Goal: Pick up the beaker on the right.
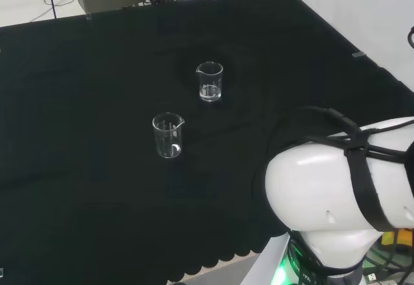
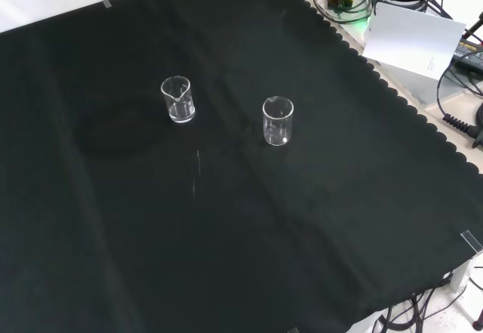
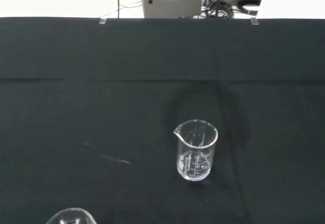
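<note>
I am looking at the beaker on the right [image 1: 210, 81] in the head view; it is standing upright on the black cloth [image 1: 77, 104], untouched, so I am judging the pick-up as not begun. The wrist camera is facing this beaker [image 3: 196, 150] from well back, so the hand is lying well apart from it. The other beaker [image 1: 168, 135] is standing apart, nearer the arm [image 1: 336, 194]. I cannot tell the fingers' state; approach, grasp and lift are all remaining
</note>
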Available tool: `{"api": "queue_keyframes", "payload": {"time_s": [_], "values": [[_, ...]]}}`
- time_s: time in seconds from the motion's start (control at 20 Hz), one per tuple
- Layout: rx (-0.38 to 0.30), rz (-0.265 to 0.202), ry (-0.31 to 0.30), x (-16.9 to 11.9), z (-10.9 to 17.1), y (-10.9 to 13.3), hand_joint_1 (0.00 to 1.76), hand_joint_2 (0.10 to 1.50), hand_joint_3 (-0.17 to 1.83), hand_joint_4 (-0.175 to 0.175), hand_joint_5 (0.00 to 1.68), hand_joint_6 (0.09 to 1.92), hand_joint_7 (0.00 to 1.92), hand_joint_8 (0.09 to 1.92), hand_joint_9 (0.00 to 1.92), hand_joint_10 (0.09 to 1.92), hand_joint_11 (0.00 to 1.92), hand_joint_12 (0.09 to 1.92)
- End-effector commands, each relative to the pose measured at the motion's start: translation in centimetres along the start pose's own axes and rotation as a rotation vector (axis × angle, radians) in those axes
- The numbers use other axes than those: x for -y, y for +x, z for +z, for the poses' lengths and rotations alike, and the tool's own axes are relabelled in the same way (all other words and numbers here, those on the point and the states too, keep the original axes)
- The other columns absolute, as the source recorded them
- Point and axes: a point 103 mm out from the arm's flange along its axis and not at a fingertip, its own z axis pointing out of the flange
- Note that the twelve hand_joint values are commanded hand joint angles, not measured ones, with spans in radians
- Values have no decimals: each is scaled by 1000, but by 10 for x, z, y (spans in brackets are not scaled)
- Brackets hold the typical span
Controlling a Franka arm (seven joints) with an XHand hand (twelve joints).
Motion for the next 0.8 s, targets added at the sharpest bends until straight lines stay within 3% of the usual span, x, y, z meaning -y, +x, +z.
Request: {"api": "queue_keyframes", "payload": {"time_s": [0.05, 0.4, 0.6, 0.8], "values": [[15, 60, -4, 1, 2, -6, 0, 1264, 341, -26, 346, 87, 34, 502, 395, 87, 0, 1300], [6, 94, 26, -22, 32, -22, 0, 1269, 325, -27, 352, 87, 44, 501, 397, 87, 0, 1299], [-25, 91, 21, -50, 58, -37, 0, 1266, 319, -27, 356, 87, 61, 507, 416, 87, 0, 1298], [-70, 63, 20, -82, 84, -51, 131, 1222, 277, -29, 373, 87, 157, 558, 492, 169, 0, 1380]]}}
